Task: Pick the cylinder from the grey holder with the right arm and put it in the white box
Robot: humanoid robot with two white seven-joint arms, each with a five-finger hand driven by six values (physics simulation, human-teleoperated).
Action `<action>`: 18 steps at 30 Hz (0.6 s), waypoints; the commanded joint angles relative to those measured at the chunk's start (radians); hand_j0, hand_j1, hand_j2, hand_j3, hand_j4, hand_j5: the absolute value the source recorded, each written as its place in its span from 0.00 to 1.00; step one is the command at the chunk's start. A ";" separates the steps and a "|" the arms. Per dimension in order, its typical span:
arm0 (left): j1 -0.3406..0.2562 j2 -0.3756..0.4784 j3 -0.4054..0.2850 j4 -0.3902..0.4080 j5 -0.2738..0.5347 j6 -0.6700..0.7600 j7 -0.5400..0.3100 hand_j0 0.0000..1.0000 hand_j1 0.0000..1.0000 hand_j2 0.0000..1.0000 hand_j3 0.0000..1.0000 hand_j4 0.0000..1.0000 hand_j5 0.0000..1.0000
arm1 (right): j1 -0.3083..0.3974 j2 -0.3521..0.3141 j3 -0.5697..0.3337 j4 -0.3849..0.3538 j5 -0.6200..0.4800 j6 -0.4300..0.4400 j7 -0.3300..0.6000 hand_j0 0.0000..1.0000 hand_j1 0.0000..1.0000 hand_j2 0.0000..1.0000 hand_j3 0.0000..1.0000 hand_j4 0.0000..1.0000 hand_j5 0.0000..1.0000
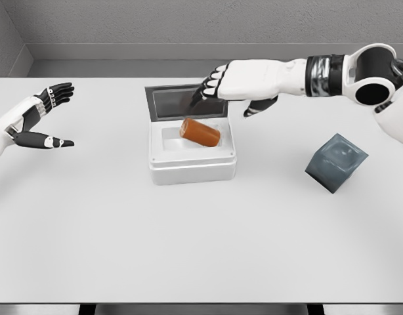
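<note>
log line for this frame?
right hand open over white box | cylinder in box | grey holder empty | left hand idle

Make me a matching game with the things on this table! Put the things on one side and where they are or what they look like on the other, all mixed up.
Things:
1. cylinder
2. grey holder
3. left hand
4. right hand

Descriptions:
A. tipped on the table, at the right
B. open, above the white box
C. orange, lying in the box
D. open, at the table's left edge

Pairs: 1-C, 2-A, 3-D, 4-B
</note>
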 commanded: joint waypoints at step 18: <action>-0.189 -0.304 -0.022 0.143 -0.325 0.119 0.000 1.00 1.00 1.00 1.00 1.00 1.00 | 0.180 -0.270 -0.195 -0.037 -0.010 0.003 -0.001 1.00 1.00 1.00 1.00 1.00 1.00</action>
